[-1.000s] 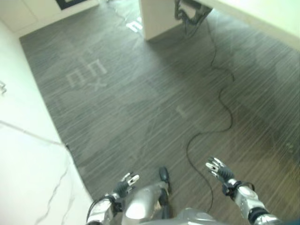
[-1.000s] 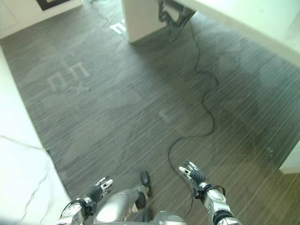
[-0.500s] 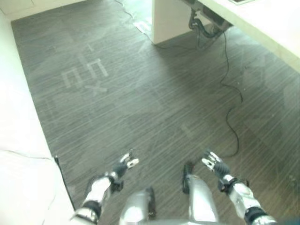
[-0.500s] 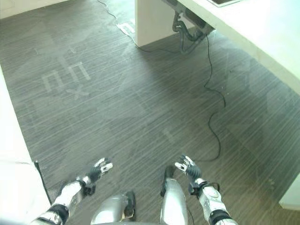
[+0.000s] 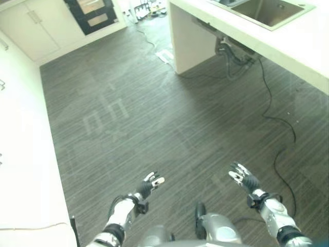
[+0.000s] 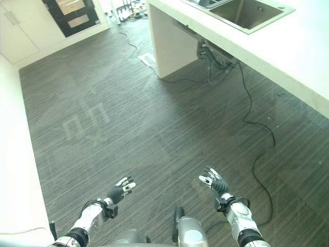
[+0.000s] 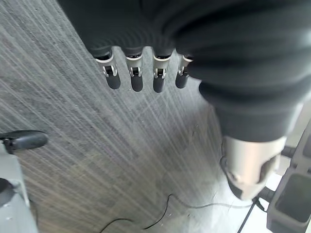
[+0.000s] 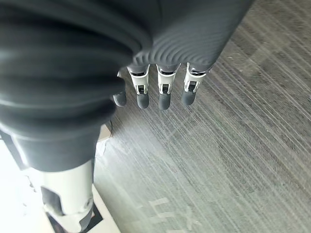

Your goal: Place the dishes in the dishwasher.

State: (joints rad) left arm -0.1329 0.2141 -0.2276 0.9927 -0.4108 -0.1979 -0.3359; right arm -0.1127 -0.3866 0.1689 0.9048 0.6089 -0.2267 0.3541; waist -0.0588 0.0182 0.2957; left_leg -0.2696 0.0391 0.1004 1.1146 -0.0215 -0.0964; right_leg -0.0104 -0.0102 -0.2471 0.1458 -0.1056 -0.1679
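Note:
My left hand (image 5: pixel 149 184) is held out well above the dark striped floor (image 5: pixel 154 118), fingers straight and holding nothing. My right hand (image 5: pixel 242 178) is held out at about the same height, open and empty as well. In the left wrist view the left hand's fingers (image 7: pixel 136 80) reach out over bare floor. The right wrist view shows the right hand's fingers (image 8: pixel 164 92) the same way. A steel sink (image 5: pixel 267 10) is set in the pale counter (image 5: pixel 308 46) at the upper right.
A white counter (image 5: pixel 23 170) runs along the left side. Pale cabinets (image 5: pixel 31 23) and a dark oven front (image 5: pixel 92 13) stand at the far end. Pipes (image 5: pixel 234 54) hang under the sink counter. A cable (image 5: pixel 275 118) trails over the floor on the right.
The camera has tilted up and turned, so the sink, cabinets and oven come into view. Both hands stay open and well above the floor.

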